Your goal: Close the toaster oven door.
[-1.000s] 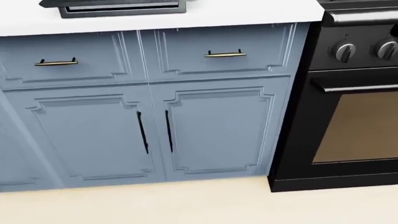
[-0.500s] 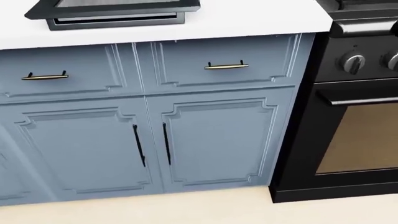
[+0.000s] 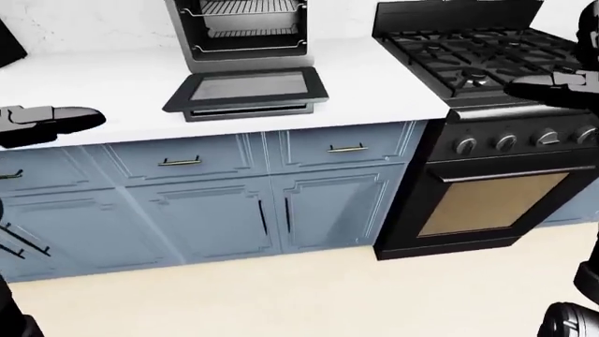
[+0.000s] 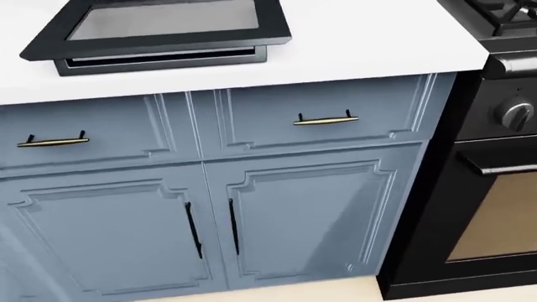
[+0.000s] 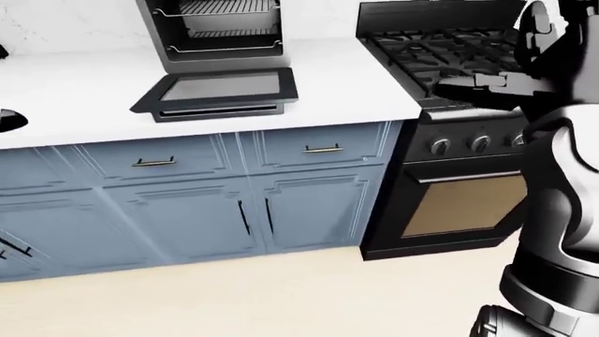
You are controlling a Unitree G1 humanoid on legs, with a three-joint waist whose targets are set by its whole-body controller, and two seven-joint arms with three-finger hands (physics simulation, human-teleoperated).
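In the left-eye view I am standing before the white counter (image 3: 112, 98), where the toaster oven (image 3: 241, 28) is sitting with its door (image 3: 248, 89) dropped flat onto the counter, racks showing inside; my left hand (image 3: 42, 121) is hanging at the view's left edge, well apart from the door, and my right hand (image 3: 553, 88) is hovering over the stove (image 3: 486, 140) at the right, equally far off. Whether either hand's fingers are spread or pressed together I cannot tell. In the head view the whole picture is sliding downward compared with a moment ago: the door (image 4: 159, 28) is now filling the top where only its lip showed, and the drawers (image 4: 319, 119) are sitting lower, so I judge my head is lifting toward the job, not that anything moved. In the right-eye view the door (image 5: 217, 91) is lying open likewise, nothing touching it.
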